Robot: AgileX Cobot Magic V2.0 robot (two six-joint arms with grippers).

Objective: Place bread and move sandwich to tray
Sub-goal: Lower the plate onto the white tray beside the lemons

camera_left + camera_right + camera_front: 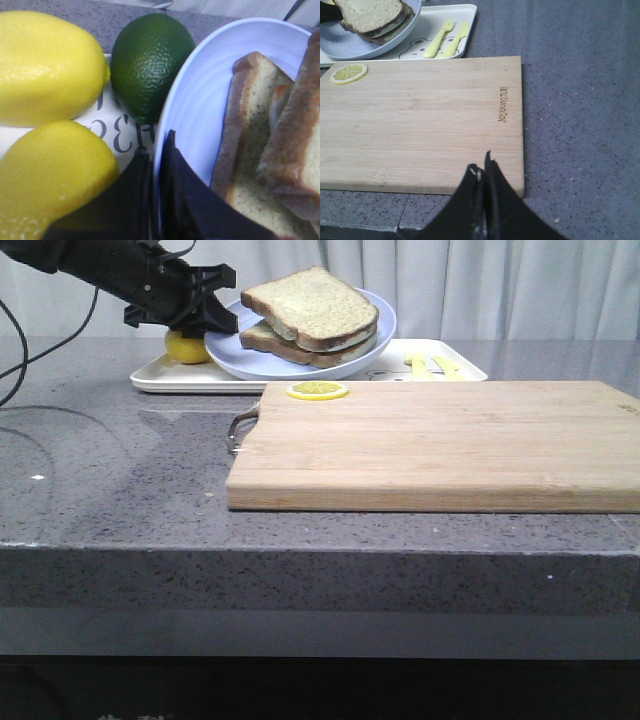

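Sandwich (312, 318) is riding on the pale-blue plate (372, 362), tilted above the white tray (190, 382), because the left jaws (215, 322) are pinching the plate's near rim, one finger over and one under, closed tight on it. The bread slice seems to be already stacked on top, so the plate looks ready to be lowered.

Going by size: the grey surface (110, 470) is lying wide and bare beside both arms. The wooden board (420, 120) is sitting just ahead of the right jaws (484, 172), which are hanging shut and empty over its near edge. The tray is lying beyond the left jaws, under the plate. Two lemons (47, 67) and a green lime (150, 65) are crowding just outside the gripping fingers, touching or nearly touching the plate rim, so room on that side is probably tight. The yellow fork and knife (445, 39) are lying to the plate's right. A lemon slice (318, 390) is resting on the board's corner nearest the tray.
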